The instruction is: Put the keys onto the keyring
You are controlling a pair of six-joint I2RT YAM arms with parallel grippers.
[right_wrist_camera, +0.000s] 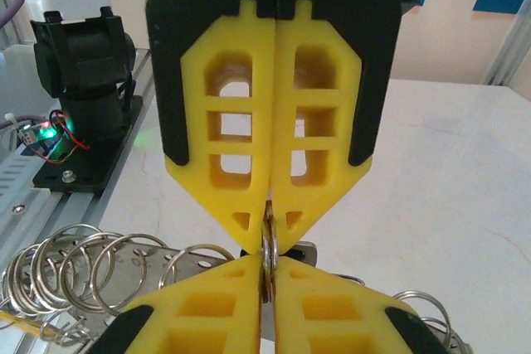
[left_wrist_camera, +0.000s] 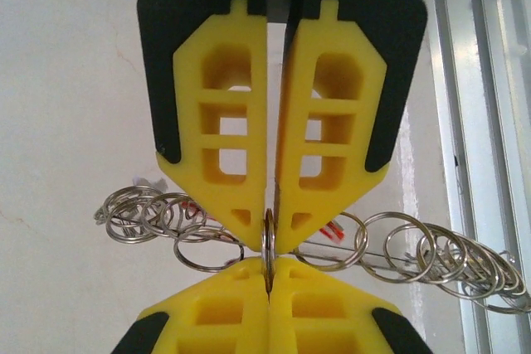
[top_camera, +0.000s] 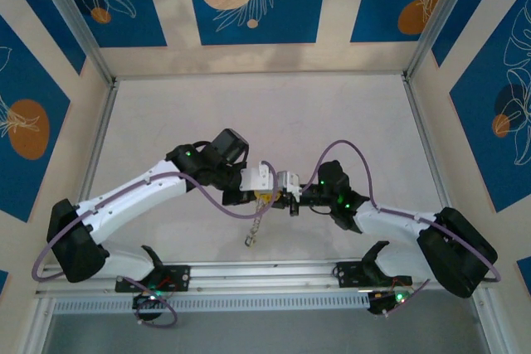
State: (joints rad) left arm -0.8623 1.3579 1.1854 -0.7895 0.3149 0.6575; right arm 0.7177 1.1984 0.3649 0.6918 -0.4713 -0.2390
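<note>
1. Above mid-table, between the arms, the left gripper (left_wrist_camera: 270, 220) and right gripper (right_wrist_camera: 270, 213) meet tip to tip. The left has its fingers pressed together, and the right is closing, on the same thin metal piece (left_wrist_camera: 268, 246), seen edge-on. I cannot tell whether it is a key or a loop.
2. The keyring (left_wrist_camera: 390, 253) sits just behind those tips, its wire running sideways and crowded with loops (left_wrist_camera: 149, 217). From the top view, a strand of it trails toward the near edge.
3. Slip: only the very tips hold the piece. Smooth metal on so little pad could, I judge, twist or pop out if either arm pulls.
4. Tug-of-war: once both claws clamp one piece, any mismatch in their motion could bend it or tear it free.
5. Drop: if the left lets go before the right grips, the whole bunch would likely fall to the table (top_camera: 332, 113).
6. Tangle: the loops could catch on a fingertip and drag the keyring askew.
</note>
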